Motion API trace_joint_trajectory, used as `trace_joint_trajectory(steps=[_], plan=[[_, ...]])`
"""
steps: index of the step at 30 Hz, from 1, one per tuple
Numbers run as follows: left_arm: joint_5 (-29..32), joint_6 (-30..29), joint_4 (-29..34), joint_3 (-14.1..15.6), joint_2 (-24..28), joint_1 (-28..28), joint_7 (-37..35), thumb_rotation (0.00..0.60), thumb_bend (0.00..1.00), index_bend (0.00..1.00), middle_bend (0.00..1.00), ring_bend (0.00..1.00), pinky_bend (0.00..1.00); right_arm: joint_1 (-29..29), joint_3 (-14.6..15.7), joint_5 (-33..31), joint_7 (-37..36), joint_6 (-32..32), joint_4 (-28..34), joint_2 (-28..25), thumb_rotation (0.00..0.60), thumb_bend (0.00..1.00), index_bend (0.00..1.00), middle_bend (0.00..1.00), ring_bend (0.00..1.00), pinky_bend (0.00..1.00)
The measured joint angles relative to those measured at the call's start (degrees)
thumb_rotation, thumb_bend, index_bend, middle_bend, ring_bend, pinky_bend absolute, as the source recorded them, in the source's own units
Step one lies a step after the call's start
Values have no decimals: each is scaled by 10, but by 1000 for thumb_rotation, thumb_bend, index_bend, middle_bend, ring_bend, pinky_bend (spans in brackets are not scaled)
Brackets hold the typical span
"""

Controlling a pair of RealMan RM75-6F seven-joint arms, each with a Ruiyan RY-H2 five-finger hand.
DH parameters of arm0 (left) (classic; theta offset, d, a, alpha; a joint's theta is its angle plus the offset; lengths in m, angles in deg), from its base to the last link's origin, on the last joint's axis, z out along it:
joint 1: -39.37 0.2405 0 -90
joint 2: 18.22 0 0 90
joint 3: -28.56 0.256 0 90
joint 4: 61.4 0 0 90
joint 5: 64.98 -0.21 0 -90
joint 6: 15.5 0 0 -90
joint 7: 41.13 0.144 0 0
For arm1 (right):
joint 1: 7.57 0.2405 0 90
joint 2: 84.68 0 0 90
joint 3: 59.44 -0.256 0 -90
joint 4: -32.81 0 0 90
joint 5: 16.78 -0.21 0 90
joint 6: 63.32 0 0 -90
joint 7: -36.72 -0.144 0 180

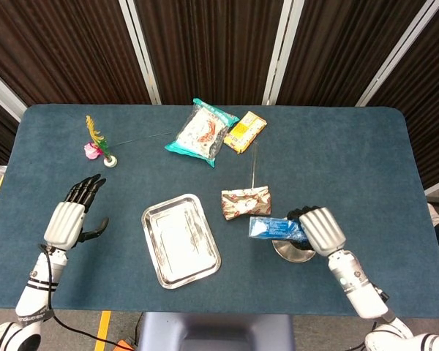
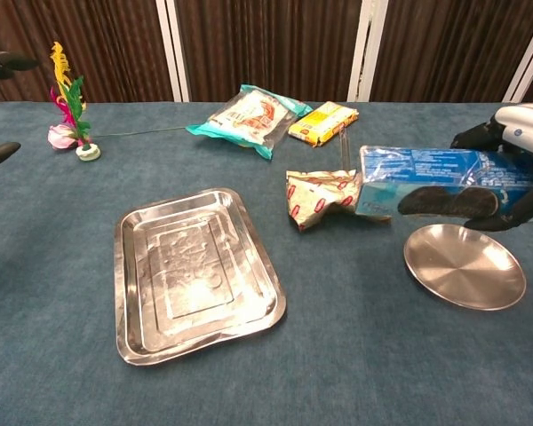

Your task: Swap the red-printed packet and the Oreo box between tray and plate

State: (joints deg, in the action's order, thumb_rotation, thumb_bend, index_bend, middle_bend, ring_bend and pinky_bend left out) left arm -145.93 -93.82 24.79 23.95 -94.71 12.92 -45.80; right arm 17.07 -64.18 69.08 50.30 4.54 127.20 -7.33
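My right hand [image 1: 318,228] [image 2: 506,173] grips the blue Oreo box [image 1: 274,229] [image 2: 426,175] and holds it lifted above the round metal plate [image 1: 293,251] [image 2: 465,265], its free end pointing left. The red-printed packet [image 1: 245,202] [image 2: 324,196] lies crumpled on the blue table between the plate and the empty steel tray [image 1: 180,239] [image 2: 198,271]. The box's left end overlaps the packet in the chest view. My left hand [image 1: 72,216] hovers open over the table's left side, well away from the tray; the chest view catches only its dark fingertips [image 2: 0,153] at the left edge.
A teal snack bag [image 1: 200,132] [image 2: 244,114] and a yellow packet [image 1: 245,131] [image 2: 323,122] lie at the back centre. A feathered shuttlecock [image 1: 96,143] [image 2: 68,120] stands back left. A thin clear rod [image 1: 254,165] lies behind the red-printed packet.
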Motion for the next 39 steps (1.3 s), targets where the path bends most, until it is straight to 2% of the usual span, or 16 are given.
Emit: trace_joint_trajectory(steps=[5,10,12,14,16,18,21,23,28,31,35,39], plan=[[-1,-3,12,-6,-2,3,26,600,382,0,0,0,90,3,43,64,16,-7,37,11,600,304,663,681,631,714],[4,0,26,-8,-1,8,56,600,382,0,0,0,85,15,52,72,26,-29,20,69,600,304,581,681,627,692],[6,-2,32,-10,0,13,68,600,382,0,0,0,84,19,54,73,24,-39,0,93,600,304,473,653,581,641],[9,-3,34,-12,-1,17,73,600,382,0,0,0,83,24,55,68,24,-53,-14,105,600,304,233,542,459,565],[12,-4,33,-14,-3,20,74,600,382,0,0,0,83,30,56,58,24,-74,-20,112,600,302,71,437,357,522],[12,-3,30,-15,-5,21,74,600,382,0,0,0,83,37,58,44,25,-99,-20,112,600,260,0,259,198,394],[11,-1,25,-18,-6,23,73,600,383,0,0,0,83,47,63,24,32,-135,-6,94,600,178,0,64,32,231],[11,0,23,-20,-5,23,69,600,383,0,0,0,83,50,66,19,33,-143,11,73,600,136,0,3,0,155],[8,4,16,-24,-3,24,55,600,384,0,0,0,84,51,74,15,4,-141,55,-7,600,123,0,0,0,98],[4,3,10,-25,-3,25,41,600,384,0,0,0,83,47,64,10,-25,-113,65,-46,600,123,0,0,0,75],[-9,1,-3,-25,-4,26,22,600,384,0,0,0,83,52,27,-26,-38,-93,65,-63,600,123,0,0,0,55],[-17,7,-25,-25,-10,23,4,600,384,0,0,0,83,87,-17,-91,-16,-123,47,-54,600,123,0,0,0,47]])
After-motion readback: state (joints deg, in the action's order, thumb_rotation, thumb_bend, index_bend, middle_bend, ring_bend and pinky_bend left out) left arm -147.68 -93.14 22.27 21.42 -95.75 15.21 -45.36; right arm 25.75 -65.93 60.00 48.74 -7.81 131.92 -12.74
